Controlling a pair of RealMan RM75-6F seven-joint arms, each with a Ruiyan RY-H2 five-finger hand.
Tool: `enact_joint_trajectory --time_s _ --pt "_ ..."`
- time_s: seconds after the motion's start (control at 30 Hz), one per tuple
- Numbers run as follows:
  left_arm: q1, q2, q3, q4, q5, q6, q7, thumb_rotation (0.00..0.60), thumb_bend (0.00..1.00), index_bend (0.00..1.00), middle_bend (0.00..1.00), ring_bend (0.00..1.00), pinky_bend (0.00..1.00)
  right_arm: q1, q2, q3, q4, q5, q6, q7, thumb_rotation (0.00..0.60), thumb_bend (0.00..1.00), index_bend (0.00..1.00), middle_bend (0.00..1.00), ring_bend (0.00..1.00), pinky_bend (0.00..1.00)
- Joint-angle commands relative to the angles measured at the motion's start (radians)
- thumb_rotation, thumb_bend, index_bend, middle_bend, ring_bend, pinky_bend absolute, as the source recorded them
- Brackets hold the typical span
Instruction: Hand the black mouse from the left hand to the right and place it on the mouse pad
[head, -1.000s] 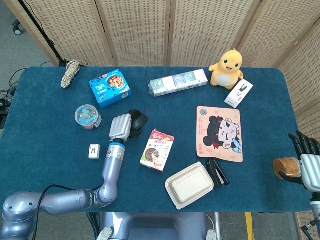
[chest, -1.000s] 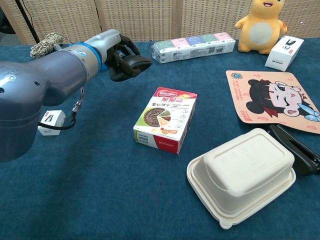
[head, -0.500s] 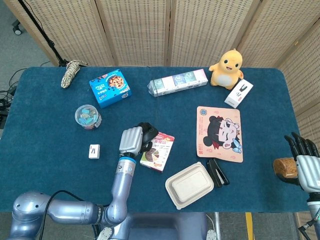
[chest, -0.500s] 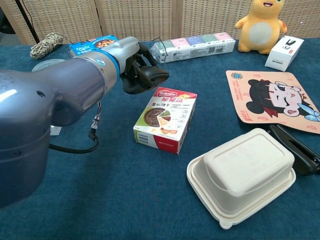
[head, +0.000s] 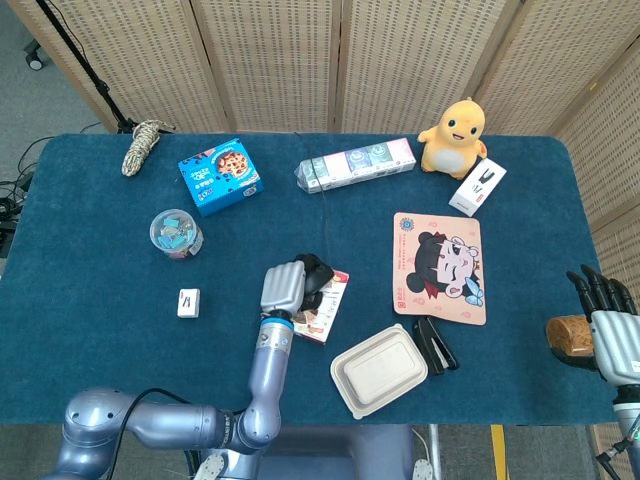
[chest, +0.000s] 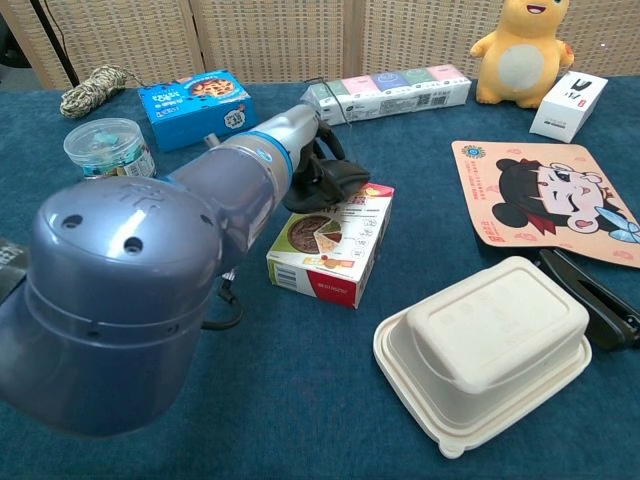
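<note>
My left hand (head: 288, 287) (chest: 318, 165) grips the black mouse (head: 317, 275) (chest: 345, 183) and carries it above the white and red snack box (chest: 329, 245) in the middle of the table. The mouse pad (head: 439, 266) (chest: 548, 202), printed with a cartoon girl's face, lies flat to the right of it. My right hand (head: 612, 325) hangs beyond the table's right edge with its fingers apart and nothing in them; the chest view does not show it.
A white clamshell container (head: 379, 369) and a black stapler (head: 436, 344) lie near the front. A yellow plush toy (head: 453, 136), a white carton (head: 477, 186), a tissue-pack row (head: 356, 164), a blue cookie box (head: 219, 175), a plastic tub (head: 175, 232) and a rope coil (head: 141, 146) stand further back.
My left hand has carried the mouse rightward and toward the front, from beside the tub area to above the snack box. The right hand has barely moved.
</note>
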Motion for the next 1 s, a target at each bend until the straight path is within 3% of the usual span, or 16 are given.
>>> enact_joint_trajectory --time_s 0.03,0.17,0.27,0.4,0.5,0.8,0.93,1.0 --pt "-0.013 -0.02 -0.002 0.023 0.016 0.016 0.01 0.6 0.34 0.34 0.35 0.41 0.69 -0.001 0.003 0.001 0.002 0.0 0.001 0.009 0.6 0.0 0.0 0.0 0.0 0.0" --pt "-0.018 -0.045 0.003 0.047 0.034 0.026 0.013 0.6 0.32 0.3 0.3 0.38 0.69 -0.001 0.006 0.0 0.002 -0.007 0.002 0.018 0.6 0.0 0.0 0.0 0.0 0.0" --pt "-0.012 -0.055 0.009 0.048 0.04 0.022 0.014 0.6 0.3 0.21 0.21 0.28 0.62 -0.003 0.008 -0.001 0.0 -0.011 0.005 0.022 0.6 0.0 0.0 0.0 0.0 0.0" --pt "-0.001 -0.055 0.016 0.036 0.052 0.024 0.021 0.6 0.26 0.03 0.03 0.08 0.44 -0.005 0.01 -0.001 0.0 -0.012 0.011 0.026 0.6 0.0 0.0 0.0 0.0 0.0" --pt "0.009 -0.05 0.019 0.021 0.057 0.027 0.029 0.6 0.23 0.0 0.0 0.0 0.31 -0.006 0.01 -0.001 0.0 -0.012 0.012 0.027 0.6 0.0 0.0 0.0 0.0 0.0" --pt "0.045 -0.008 0.031 -0.067 0.057 0.036 0.071 0.6 0.18 0.0 0.0 0.0 0.2 -0.004 0.01 -0.002 -0.001 -0.014 0.01 0.024 0.6 0.0 0.0 0.0 0.0 0.0" --pt "0.077 0.038 0.029 -0.15 0.066 0.057 0.07 0.6 0.13 0.0 0.0 0.0 0.03 -0.004 0.009 -0.002 0.0 -0.013 0.009 0.022 0.6 0.0 0.0 0.0 0.0 0.0" --pt "0.101 0.076 0.043 -0.199 0.091 0.073 0.066 0.6 0.12 0.0 0.0 0.0 0.0 -0.002 0.007 -0.003 0.001 -0.012 0.007 0.018 0.6 0.0 0.0 0.0 0.0 0.0"
